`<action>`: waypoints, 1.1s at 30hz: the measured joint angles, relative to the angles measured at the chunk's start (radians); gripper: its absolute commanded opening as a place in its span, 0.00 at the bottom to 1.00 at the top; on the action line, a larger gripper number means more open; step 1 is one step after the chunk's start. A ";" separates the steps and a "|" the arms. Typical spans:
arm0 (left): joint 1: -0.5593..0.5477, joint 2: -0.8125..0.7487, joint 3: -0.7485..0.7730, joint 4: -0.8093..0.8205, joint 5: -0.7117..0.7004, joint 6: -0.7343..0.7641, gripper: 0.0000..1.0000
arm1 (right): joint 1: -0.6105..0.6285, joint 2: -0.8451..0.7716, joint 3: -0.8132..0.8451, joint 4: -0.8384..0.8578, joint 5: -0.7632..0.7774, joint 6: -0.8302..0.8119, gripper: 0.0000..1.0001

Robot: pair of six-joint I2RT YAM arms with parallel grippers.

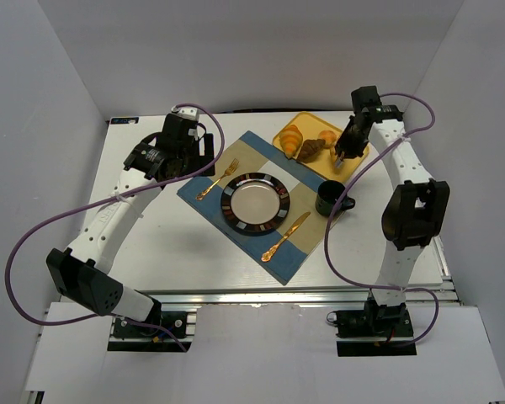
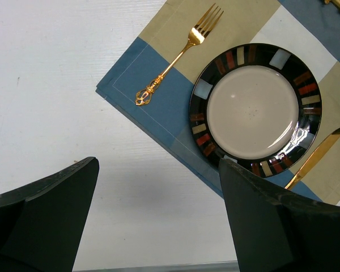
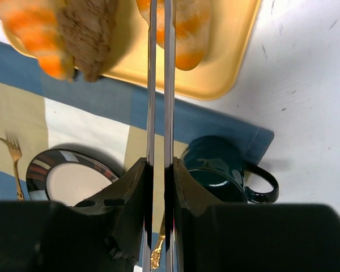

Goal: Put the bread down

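A yellow tray [image 1: 353, 154] at the back holds two striped orange croissants [image 1: 292, 137] [image 1: 326, 137] and a dark brown pastry [image 1: 313, 150]. A tan bun shows too. My right gripper [image 1: 342, 158] hovers over the tray's right side, shut on a pair of thin metal tongs [image 3: 151, 85]. In the right wrist view the gripper [image 3: 158, 164] holds the blades close together and they run across one croissant [image 3: 187, 28]; their tips are cut off. The other croissant [image 3: 37, 34] and the brown pastry [image 3: 90, 34] lie to the left. My left gripper [image 1: 204, 151] [image 2: 158, 215] is open and empty.
A striped-rim plate [image 1: 230, 202] [image 2: 252, 110] sits on a blue and beige placemat [image 1: 295, 252], with a gold fork [image 1: 217, 179] [image 2: 175, 56] on its left and a gold knife [image 1: 286, 236] on its right. A dark green mug [image 1: 330, 199] [image 3: 221, 167] stands near the tray.
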 measured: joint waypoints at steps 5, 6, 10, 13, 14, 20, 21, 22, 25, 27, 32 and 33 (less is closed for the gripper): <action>0.000 0.000 0.000 0.000 0.000 0.000 0.98 | 0.000 -0.009 0.050 -0.021 0.013 -0.035 0.12; 0.000 0.000 0.000 0.000 0.000 0.000 0.98 | 0.000 -0.011 0.064 -0.026 0.013 -0.047 0.11; 0.000 0.000 0.000 0.000 0.000 0.000 0.98 | 0.013 -0.037 0.112 -0.048 0.004 -0.103 0.11; 0.000 0.000 0.000 0.000 0.001 -0.001 0.98 | 0.040 -0.093 0.114 -0.076 -0.008 -0.136 0.11; 0.000 0.000 0.000 0.000 0.001 -0.001 0.98 | 0.053 -0.114 0.113 -0.085 -0.016 -0.146 0.11; 0.000 0.000 0.000 0.000 0.002 -0.005 0.98 | 0.175 -0.270 0.018 -0.098 -0.134 -0.179 0.12; 0.000 0.000 0.000 0.000 0.002 -0.006 0.98 | 0.196 -0.293 -0.012 -0.098 -0.161 -0.178 0.12; 0.000 0.000 0.000 0.000 0.002 -0.006 0.98 | 0.220 -0.313 -0.045 -0.095 -0.188 -0.178 0.12; 0.000 -0.003 0.000 0.000 0.004 -0.010 0.98 | 0.282 -0.347 -0.151 -0.084 -0.274 -0.169 0.12; 0.000 -0.005 0.000 0.000 0.009 -0.014 0.98 | 0.312 -0.351 -0.212 -0.076 -0.323 -0.156 0.11; 0.000 -0.007 0.000 0.000 0.022 -0.020 0.98 | 0.376 -0.329 -0.316 -0.030 -0.406 -0.140 0.10; 0.000 -0.008 0.000 0.000 0.023 -0.020 0.98 | 0.387 -0.323 -0.328 -0.014 -0.424 -0.135 0.10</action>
